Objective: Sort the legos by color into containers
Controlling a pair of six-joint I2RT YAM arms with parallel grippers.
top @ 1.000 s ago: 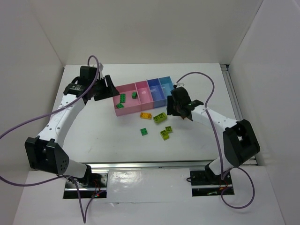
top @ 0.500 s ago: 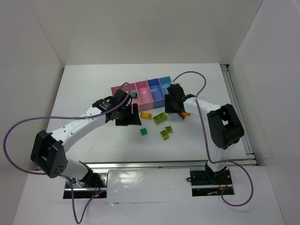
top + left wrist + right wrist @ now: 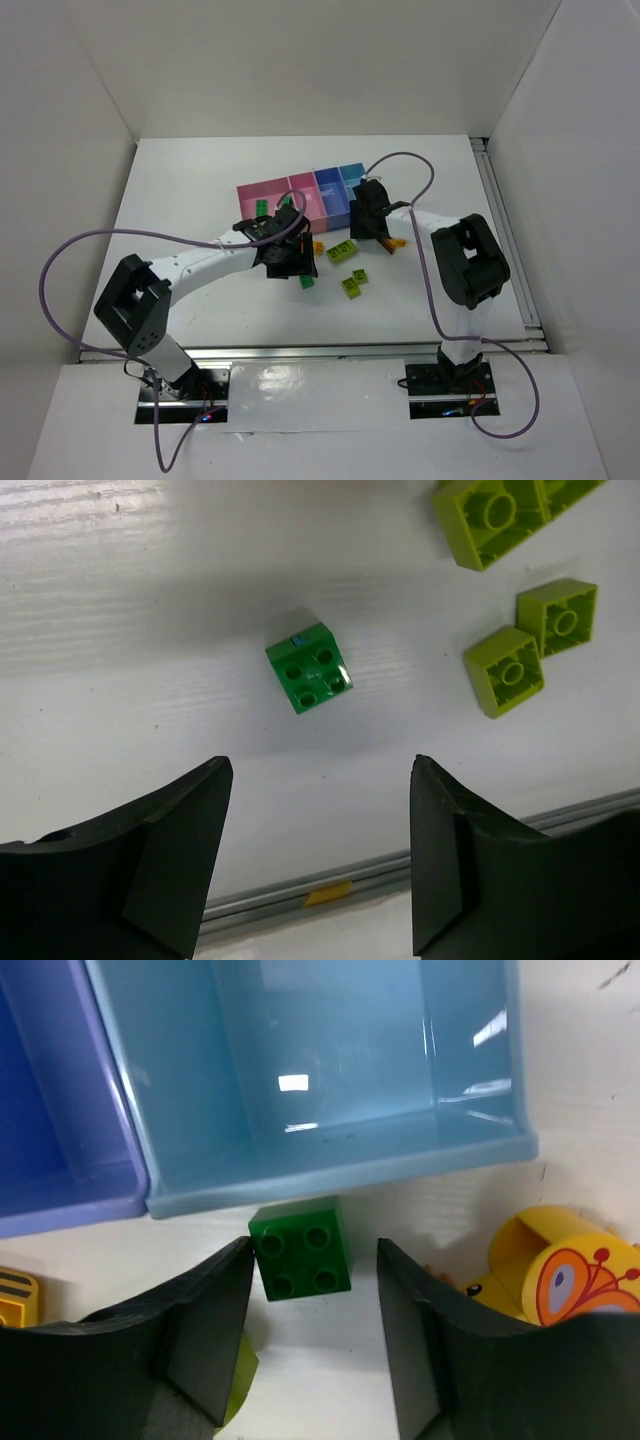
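Observation:
The containers [image 3: 300, 190] stand in a row at the back: two pink, one violet-blue [image 3: 50, 1110] and one light blue [image 3: 300, 1060]. A dark green lego [image 3: 262, 207] lies in the wide pink bin. My left gripper [image 3: 322, 770] hangs open over the table, just short of a dark green lego [image 3: 309, 667] [image 3: 308, 283]. Lime legos [image 3: 503, 670] lie to its right. My right gripper [image 3: 315, 1250] is open, low in front of the light blue bin. A dark green lego [image 3: 300, 1248] lies on the table between its fingertips, against the left one.
A yellow-orange piece with a butterfly picture [image 3: 560, 1270] lies just right of the right gripper. An orange-yellow brick [image 3: 319, 246] sits between the two grippers, and lime bricks [image 3: 342, 252] lie nearby. White walls close in the table.
My left arm has swung from the wide pink bin down to the middle of the table, over the dark green lego. The right gripper has moved closer to the light blue bin.

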